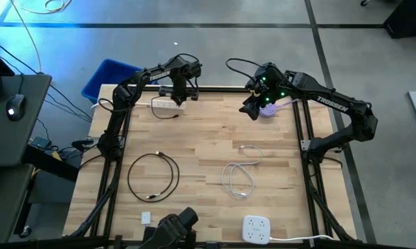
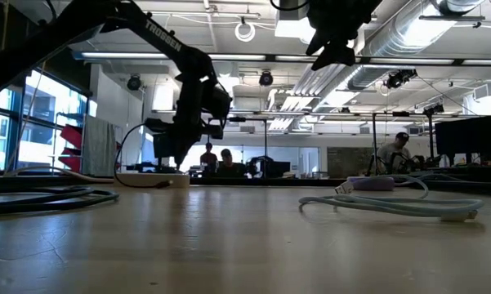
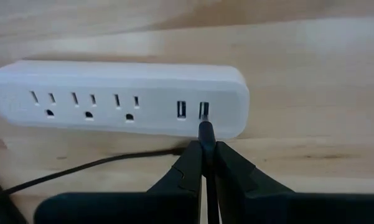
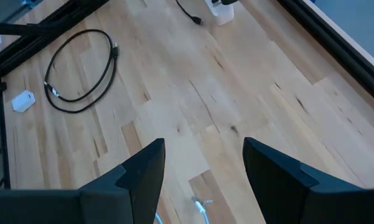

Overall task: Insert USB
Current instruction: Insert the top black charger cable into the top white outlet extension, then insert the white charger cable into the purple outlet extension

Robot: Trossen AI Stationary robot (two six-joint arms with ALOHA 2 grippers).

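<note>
High view: The left hand point(image 1: 178, 95) is hanging over the white strip point(image 1: 165, 104) at the far edge of the desk point(image 1: 194, 138). The right hand point(image 1: 252, 107) is waiting in the air, well apart. A black cord point(image 1: 152, 176) and a white cord point(image 1: 239, 176) are lying loose on the desk.
Low view: The left hand point(image 2: 180, 155) is reaching down to the strip point(image 2: 151, 178). The plug is too small to see here.
Left wrist view: The fingers point(image 3: 187, 177) are pinching shut on the thin black plug point(image 3: 206, 132). Its tip is touching the strip's point(image 3: 112, 99) second USB hole. I cannot tell how far in it is going. Only this view is showing that.
Right wrist view: The right hand point(image 4: 202, 165) is staying open and holding nothing.
Handling: The plug is looking small, light and stiff, and its cord soft and floppy. The strip is looking light, so it may be sliding when pushed. Holding the plug by its flat sides, just behind the tip, is best.
</note>
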